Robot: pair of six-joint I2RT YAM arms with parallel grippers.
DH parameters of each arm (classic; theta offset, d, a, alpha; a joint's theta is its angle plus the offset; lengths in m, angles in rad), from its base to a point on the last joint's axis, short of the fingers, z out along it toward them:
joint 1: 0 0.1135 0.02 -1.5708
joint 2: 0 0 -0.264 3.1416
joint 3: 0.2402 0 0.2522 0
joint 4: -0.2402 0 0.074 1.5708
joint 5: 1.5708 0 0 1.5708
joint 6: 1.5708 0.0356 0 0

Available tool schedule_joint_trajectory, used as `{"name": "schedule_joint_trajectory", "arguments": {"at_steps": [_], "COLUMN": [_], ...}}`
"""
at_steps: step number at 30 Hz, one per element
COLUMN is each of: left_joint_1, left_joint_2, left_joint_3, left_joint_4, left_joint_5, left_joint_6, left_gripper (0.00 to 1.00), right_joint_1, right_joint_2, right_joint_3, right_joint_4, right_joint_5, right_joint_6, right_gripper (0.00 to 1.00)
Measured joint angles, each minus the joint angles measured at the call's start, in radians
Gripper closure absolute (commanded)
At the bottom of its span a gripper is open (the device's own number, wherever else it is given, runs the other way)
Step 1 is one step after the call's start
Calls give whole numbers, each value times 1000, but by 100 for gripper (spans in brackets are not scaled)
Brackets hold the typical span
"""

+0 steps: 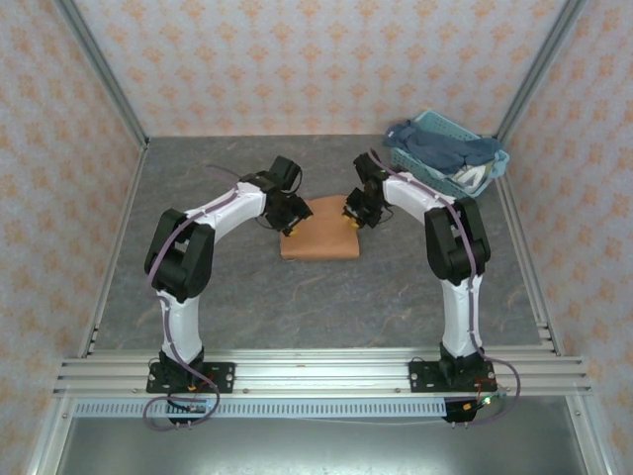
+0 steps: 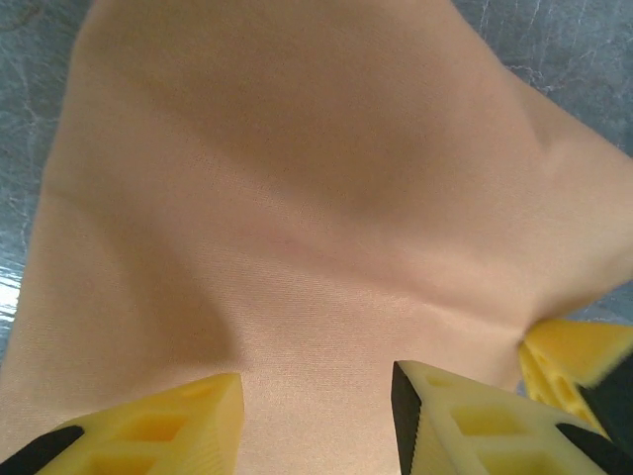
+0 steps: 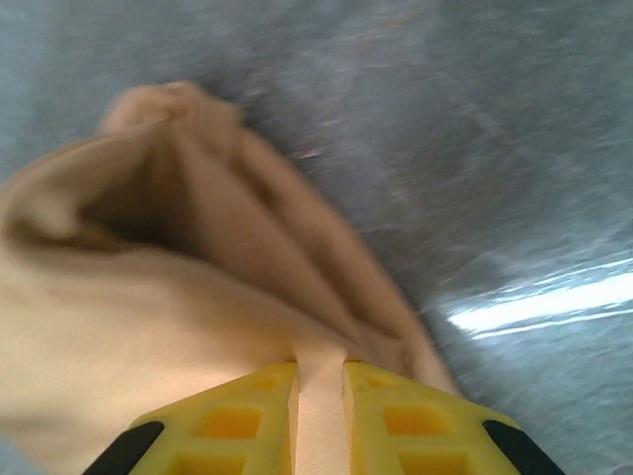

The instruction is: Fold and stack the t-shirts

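- Your orange-brown cloth t-shirt (image 1: 321, 240) lies folded on the grey worktop (image 1: 218, 297), between both arms.
- Your right pincer (image 3: 319, 371) pinches its edge.
- Your left pincer (image 2: 316, 381) straddles the cloth, jaws apart; whether it grips, I cannot tell.

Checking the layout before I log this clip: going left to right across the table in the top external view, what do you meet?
In order: left gripper → orange-brown cloth t-shirt, lying flat on the table → right gripper → light-blue plastic lattice basket at the far right.
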Motion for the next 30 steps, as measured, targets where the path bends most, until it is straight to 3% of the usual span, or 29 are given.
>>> {"name": "schedule_joint_trajectory", "arguments": {"at_steps": [11, 15, 18, 21, 25, 30], "left_joint_1": [-52, -158, -241, -310, -377, -428], "left_joint_2": [-129, -130, -49, 75, 251, 453], "left_joint_3": [5, 93, 264, 431, 561, 719], "left_joint_4": [-47, -104, -193, -263, -375, -522], "left_joint_5": [-65, -113, -170, -242, -328, -454], "left_joint_6": [-21, -46, -23, 29, 103, 188], "left_gripper": [50, 51, 53, 51, 46, 44], "right_joint_1": [-28, -34, -68, -145, -229, -230], "right_joint_2": [-23, -70, -188, -354, -519, -600], "right_joint_3": [-98, -140, -219, -270, -285, -370], "right_joint_4": [51, 49, 32, 3, -2, -1], "right_joint_5": [-32, -38, 3, 58, 106, 111], "right_joint_6": [51, 63, 69, 69, 64, 65], "right_gripper": [86, 68, 56, 52, 51, 51]}}
